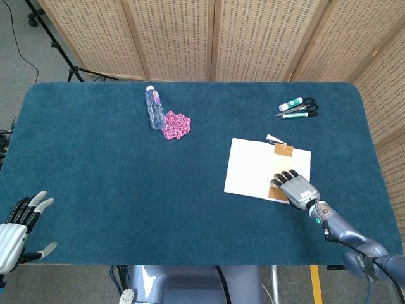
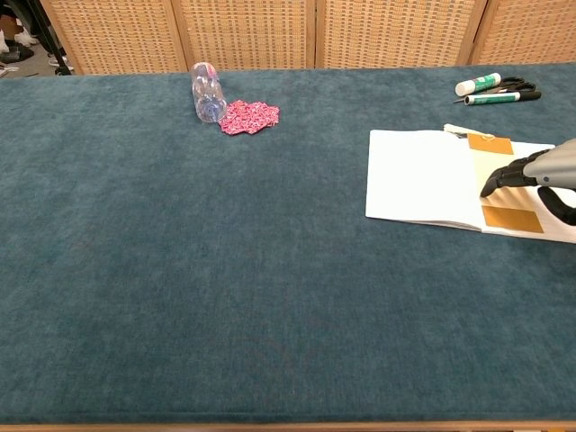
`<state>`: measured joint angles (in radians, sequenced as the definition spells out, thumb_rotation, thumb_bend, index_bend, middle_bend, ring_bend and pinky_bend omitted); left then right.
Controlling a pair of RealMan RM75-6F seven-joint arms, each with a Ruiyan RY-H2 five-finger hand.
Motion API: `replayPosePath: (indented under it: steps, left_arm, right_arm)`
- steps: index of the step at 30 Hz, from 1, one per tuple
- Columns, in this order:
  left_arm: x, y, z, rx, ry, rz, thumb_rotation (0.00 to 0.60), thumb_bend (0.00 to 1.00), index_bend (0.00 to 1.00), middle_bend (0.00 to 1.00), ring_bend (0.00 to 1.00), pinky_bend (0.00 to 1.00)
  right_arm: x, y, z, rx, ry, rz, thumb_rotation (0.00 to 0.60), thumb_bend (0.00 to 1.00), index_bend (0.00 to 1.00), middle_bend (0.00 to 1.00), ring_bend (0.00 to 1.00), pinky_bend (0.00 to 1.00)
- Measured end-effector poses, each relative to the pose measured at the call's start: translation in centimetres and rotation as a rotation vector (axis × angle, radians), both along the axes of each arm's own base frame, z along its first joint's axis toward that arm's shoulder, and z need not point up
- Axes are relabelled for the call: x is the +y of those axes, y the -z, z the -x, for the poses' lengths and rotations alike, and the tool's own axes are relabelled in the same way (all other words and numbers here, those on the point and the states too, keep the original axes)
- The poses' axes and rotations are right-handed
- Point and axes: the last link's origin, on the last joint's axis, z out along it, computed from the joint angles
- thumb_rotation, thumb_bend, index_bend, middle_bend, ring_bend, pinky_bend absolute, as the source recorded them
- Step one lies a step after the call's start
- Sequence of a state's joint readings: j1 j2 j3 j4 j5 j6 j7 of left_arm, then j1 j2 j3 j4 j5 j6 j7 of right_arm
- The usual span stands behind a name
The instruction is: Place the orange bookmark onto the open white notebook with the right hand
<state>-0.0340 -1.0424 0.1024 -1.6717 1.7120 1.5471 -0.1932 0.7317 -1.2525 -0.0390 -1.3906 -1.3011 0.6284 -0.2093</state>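
The open white notebook [image 1: 256, 168] [image 2: 418, 180] lies on the right half of the blue table. The orange bookmark [image 1: 282, 150] [image 2: 490, 144] stretches across the notebook's right page, its far end with a white string near the top edge. My right hand [image 1: 296, 188] [image 2: 533, 174] holds the bookmark at its middle, fingers curled down over it and pointing left. The bookmark's near end [image 2: 511, 219] shows just below the hand. My left hand [image 1: 16, 231] hovers off the table's near left corner, fingers apart and empty.
A clear plastic bottle [image 1: 154, 107] lies beside a pink crocheted coaster [image 1: 176, 125] at the back left. A glue stick [image 1: 291, 104], scissors [image 1: 307, 105] and a pen [image 1: 299, 115] sit at the back right. Wicker screens stand behind the table.
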Motion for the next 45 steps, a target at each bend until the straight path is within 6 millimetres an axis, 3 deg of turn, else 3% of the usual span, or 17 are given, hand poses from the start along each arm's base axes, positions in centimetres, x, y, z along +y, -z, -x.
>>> replayPosePath:
  steps: [45]
  left_arm:
    - [0.11, 0.19, -0.02, 0.007, -0.002, 0.007, 0.6, 0.18, 0.0, 0.0, 0.0, 0.0]
  right_arm:
    - [-0.25, -0.78, -0.64, -0.006, -0.048, 0.017, 0.6, 1.0, 0.12, 0.1, 0.0, 0.07]
